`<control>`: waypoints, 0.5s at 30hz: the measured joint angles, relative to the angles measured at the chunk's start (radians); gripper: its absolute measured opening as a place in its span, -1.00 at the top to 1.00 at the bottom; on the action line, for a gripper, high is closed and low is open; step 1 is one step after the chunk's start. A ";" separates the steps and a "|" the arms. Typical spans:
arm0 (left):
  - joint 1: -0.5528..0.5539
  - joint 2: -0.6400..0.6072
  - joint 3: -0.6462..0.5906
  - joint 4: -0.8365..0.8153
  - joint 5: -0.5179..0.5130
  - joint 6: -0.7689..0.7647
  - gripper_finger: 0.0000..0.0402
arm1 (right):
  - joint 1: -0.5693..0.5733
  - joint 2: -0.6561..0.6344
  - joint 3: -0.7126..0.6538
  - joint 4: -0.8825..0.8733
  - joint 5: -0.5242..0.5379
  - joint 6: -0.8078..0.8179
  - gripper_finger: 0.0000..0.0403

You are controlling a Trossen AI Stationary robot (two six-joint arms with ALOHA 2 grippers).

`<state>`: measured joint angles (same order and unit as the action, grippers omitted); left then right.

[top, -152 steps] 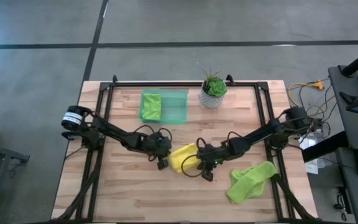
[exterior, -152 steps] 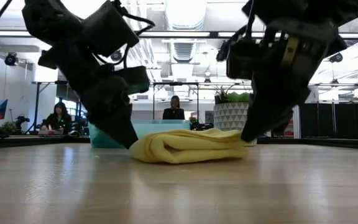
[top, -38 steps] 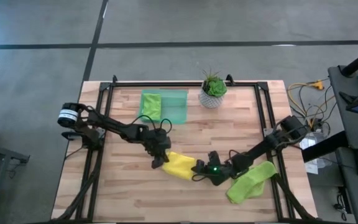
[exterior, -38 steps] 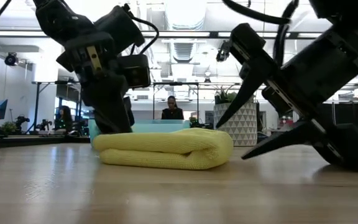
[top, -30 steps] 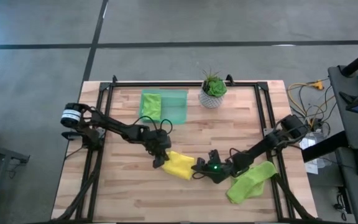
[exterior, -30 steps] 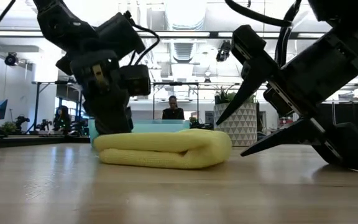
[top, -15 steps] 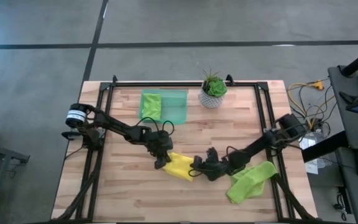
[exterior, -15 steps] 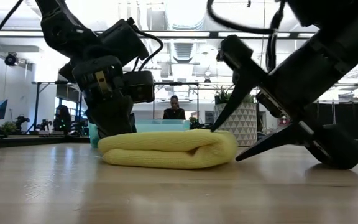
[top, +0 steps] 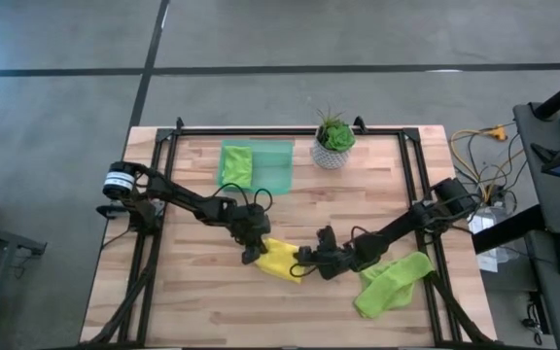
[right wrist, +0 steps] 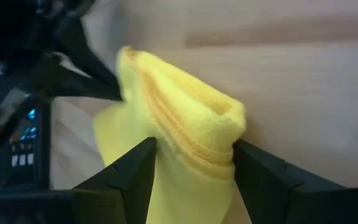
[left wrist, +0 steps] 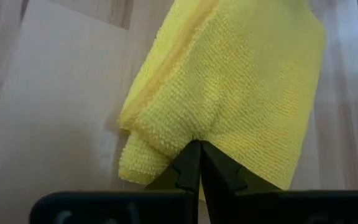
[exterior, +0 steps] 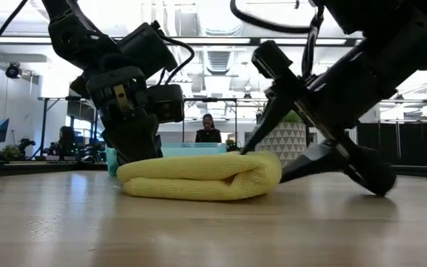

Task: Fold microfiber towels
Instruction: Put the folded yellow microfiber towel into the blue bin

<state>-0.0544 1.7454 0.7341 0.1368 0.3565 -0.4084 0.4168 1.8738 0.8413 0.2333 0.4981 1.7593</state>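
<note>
Far left of centre on the wooden desk (top: 212, 301), a folded lime green microfiber towel (top: 236, 164) already lies in the translucent green rectangular plastic tray (top: 275, 167), so that one looks finished. Mid-desk, the left tool (top: 252, 255) presses its fully closed fingers against the left end of the soft yellow microfiber towel (top: 280, 260), now a thick folded bundle. The right tool (top: 306, 261) has its jaws spread wide around the bundle's right end, likely to grip or carry it. Near right, a crumpled lime green towel (top: 391, 282) is yet to be folded.
</note>
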 joint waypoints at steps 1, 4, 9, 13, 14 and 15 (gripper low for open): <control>0.000 0.000 0.000 0.000 0.000 0.000 1.00 | 0.000 0.001 0.000 0.020 0.008 -0.029 0.03; 0.000 0.000 -0.002 0.001 -0.002 -0.001 1.00 | -0.004 0.001 0.000 0.066 0.026 -0.090 0.13; 0.000 0.001 -0.002 0.001 -0.003 -0.003 1.00 | 0.001 0.001 0.000 0.110 0.020 -0.130 0.44; 0.000 0.001 -0.003 -0.001 -0.004 -0.003 1.00 | 0.005 0.001 0.001 0.130 0.019 -0.160 0.72; 0.000 0.001 -0.003 -0.001 -0.006 -0.003 1.00 | 0.008 0.001 0.001 0.136 0.019 -0.171 0.79; 0.000 0.001 -0.003 -0.002 -0.009 -0.003 1.00 | 0.011 0.000 0.001 0.143 0.017 -0.181 0.85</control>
<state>-0.0547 1.7462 0.7307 0.1352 0.3476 -0.4114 0.4273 1.8740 0.8423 0.3762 0.5155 1.5783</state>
